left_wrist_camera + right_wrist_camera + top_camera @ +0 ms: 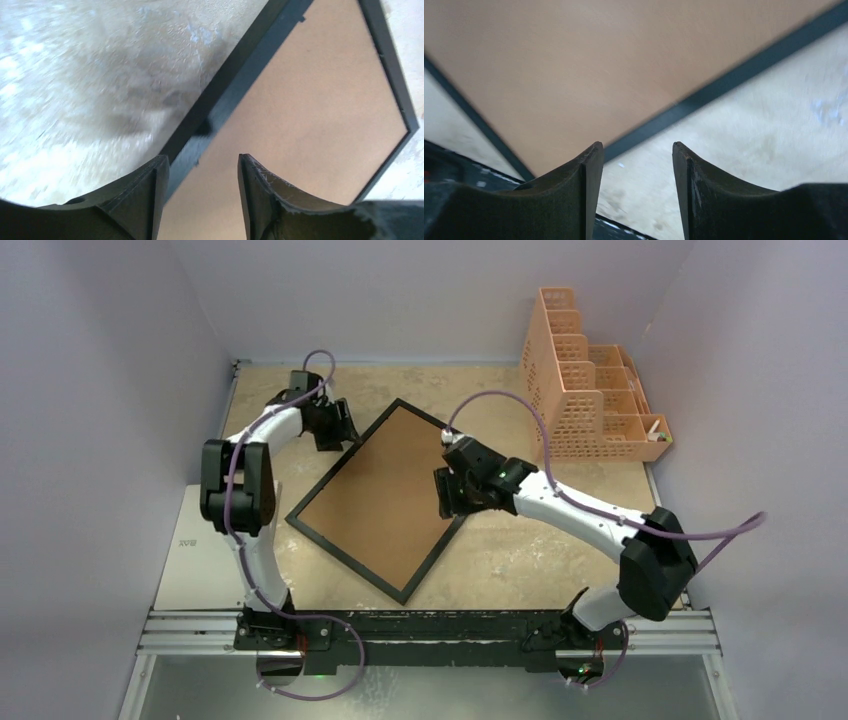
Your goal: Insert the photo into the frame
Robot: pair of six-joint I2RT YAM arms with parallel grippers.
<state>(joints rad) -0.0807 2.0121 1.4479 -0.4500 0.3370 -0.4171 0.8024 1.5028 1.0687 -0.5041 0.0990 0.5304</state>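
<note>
The black frame [298,520] lies face down and turned diagonally on the table, its brown board back [385,495] showing. The photo is out of view. My left gripper [345,430] is open above the frame's far left edge [235,75]; its open jaws straddle that rail over the brown board [310,110]. My right gripper [447,495] is open and empty above the frame's right edge [724,82], with the brown board [574,65] ahead of it.
A peach mesh organizer [590,390] stands at the back right. A white board [205,560] lies at the table's near left. The black rail [430,625] with the arm bases runs along the near edge.
</note>
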